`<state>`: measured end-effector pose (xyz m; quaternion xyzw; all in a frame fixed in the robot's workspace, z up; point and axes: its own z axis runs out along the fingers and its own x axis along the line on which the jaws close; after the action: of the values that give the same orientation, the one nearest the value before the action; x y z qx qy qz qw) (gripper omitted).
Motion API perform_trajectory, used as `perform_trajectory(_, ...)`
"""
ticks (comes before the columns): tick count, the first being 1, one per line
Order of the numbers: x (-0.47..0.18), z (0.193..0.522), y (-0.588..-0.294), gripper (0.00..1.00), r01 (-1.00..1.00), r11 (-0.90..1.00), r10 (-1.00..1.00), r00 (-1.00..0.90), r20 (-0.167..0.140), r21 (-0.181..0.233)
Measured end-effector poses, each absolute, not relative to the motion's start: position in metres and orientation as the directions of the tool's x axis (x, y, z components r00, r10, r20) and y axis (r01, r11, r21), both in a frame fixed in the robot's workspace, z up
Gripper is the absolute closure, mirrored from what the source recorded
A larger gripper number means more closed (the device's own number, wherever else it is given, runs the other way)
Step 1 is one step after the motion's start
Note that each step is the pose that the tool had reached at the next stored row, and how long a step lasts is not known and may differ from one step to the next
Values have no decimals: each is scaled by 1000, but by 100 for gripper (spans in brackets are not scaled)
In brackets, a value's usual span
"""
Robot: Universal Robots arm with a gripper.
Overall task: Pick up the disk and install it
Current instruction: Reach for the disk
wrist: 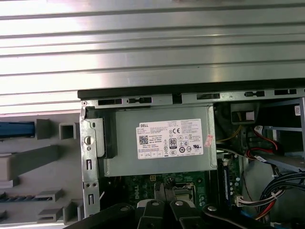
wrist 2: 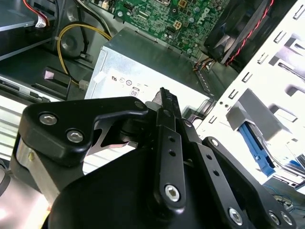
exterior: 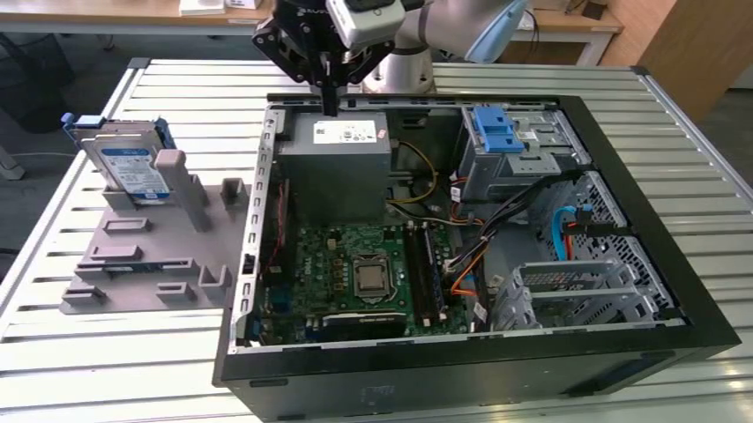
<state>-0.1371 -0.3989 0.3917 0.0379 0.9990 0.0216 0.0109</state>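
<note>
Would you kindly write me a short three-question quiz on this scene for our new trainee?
1. Where is the disk? A inside the cage; B upright in the grey holder at the exterior view's left; C on the motherboard.
2. True or false: the gripper holds the disk.
3. Fill in: the gripper hangs over the grey ___ with the white sticker.
Key: 1 B; 2 false; 3 box.
</note>
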Motion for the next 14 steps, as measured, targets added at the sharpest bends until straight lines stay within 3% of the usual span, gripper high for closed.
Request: perform_trajectory(14,-146,391,-399,89,75,996,76,-997,-19,44)
